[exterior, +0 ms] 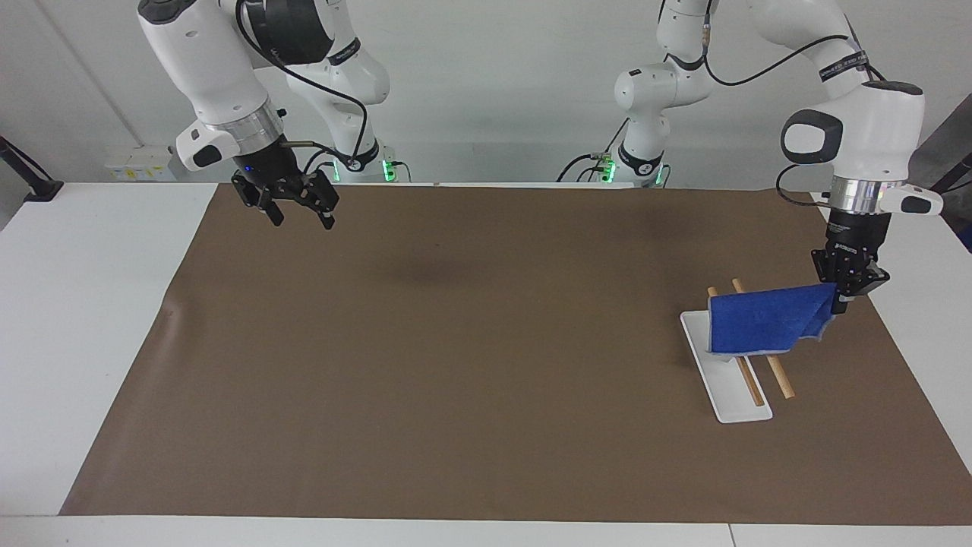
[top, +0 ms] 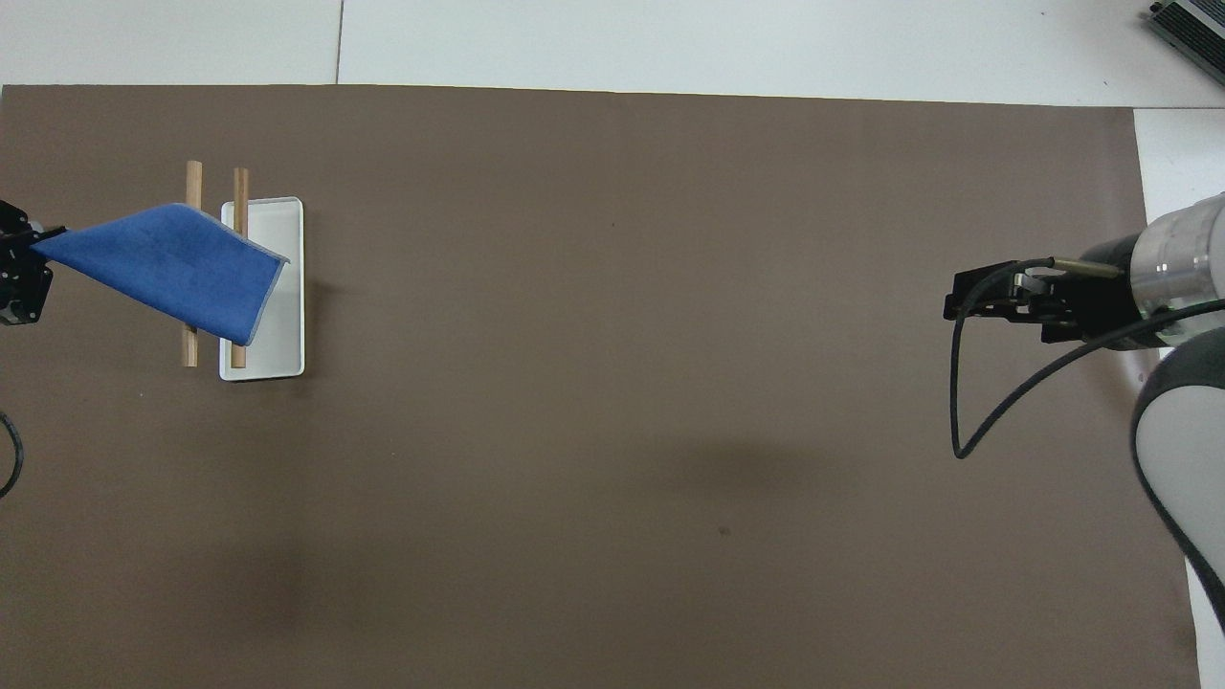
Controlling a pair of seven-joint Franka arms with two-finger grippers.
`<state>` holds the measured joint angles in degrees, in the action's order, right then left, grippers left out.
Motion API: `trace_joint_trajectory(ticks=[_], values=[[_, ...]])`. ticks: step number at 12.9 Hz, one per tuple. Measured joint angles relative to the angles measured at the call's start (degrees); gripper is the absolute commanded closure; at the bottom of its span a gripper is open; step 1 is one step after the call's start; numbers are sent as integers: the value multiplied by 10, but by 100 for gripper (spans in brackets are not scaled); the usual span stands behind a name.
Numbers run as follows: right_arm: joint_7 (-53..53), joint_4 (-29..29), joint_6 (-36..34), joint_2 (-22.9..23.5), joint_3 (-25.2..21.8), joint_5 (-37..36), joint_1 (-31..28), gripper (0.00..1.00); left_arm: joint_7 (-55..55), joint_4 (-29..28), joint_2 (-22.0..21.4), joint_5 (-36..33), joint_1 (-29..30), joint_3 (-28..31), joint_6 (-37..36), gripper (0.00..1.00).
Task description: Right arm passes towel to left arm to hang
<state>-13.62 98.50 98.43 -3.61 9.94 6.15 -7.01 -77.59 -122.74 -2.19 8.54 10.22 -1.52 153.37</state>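
Note:
The royal-blue towel lies spread across the two wooden rods of a small rack with a white base, toward the left arm's end of the table. My left gripper is shut on one towel corner and holds it up just off the rack, on the side away from the white base. In the overhead view the towel covers the middle of both rods, and the left gripper sits at the picture's edge. My right gripper is open and empty, raised over the mat near its own base; it also shows in the overhead view.
A brown mat covers most of the white table. A black cable loops down from the right wrist.

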Motion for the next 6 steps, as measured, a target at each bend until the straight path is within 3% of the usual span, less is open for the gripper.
trace_joint_trajectory(ticks=[3, 6], values=[[0, -16, -13, -2, -47, -43, 50, 0, 0, -11, 20, 0, 0, -2, 24, 100], [1, -39, -42, 0, -64, -59, 54, 0, 0, -15, 45, 0, 0, -4, 53, 100]])
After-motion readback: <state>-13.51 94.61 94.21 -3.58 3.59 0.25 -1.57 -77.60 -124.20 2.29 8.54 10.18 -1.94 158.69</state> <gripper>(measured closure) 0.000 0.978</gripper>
